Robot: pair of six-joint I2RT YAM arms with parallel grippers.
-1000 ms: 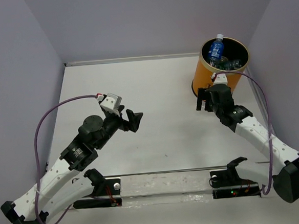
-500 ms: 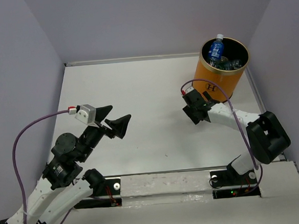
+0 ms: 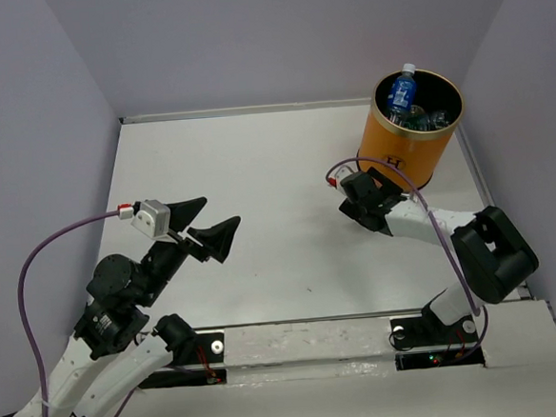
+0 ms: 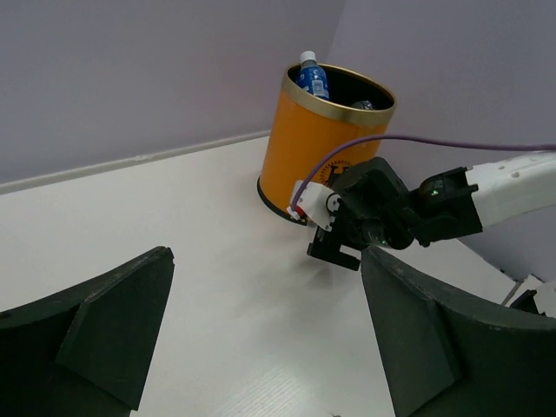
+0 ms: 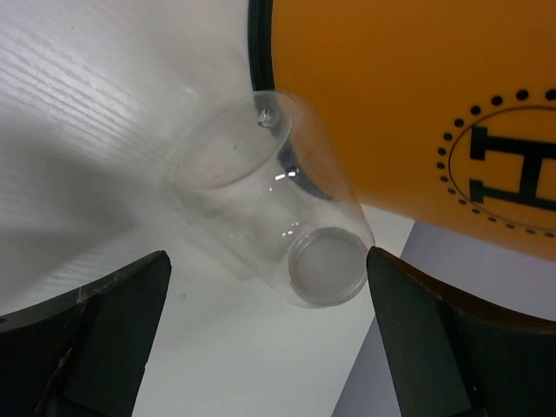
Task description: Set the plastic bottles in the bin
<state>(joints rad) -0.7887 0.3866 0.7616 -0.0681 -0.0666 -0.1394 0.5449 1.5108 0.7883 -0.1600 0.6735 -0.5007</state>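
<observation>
Over the table's (image 3: 256,162) left half, nearer the near edge, the left gripper (image 3: 219,213) hangs with its jaws wide apart and nothing between them. Right of centre, the right gripper (image 5: 268,256) points down at the table just short of the bin (image 3: 409,147), its jaws also spread wide and clamped on nothing. Between its fingers, in the right wrist view, a clear vessel (image 5: 261,200) lies on its side close against the bin's black base band. No cap or label shows, so I cannot tell whether it is a bottle or a cup, nor whether it touches the bin. The top view hides it under the gripper. The bin stands upright in the far right corner, and the bottles (image 3: 424,117) lie inside it, one blue-labelled bottle (image 3: 403,92) poking above the rim. No other bottle shows on the table. By its look the clear vessel is very light, thin-walled and smooth: likely to roll or skid if nudged, and to buckle or squirt out under a hard squeeze. The safest hold is probably across the middle of its body, with the fingers on opposite sides of the round wall and closing gently, not at the open rim where the wall gives most.
</observation>
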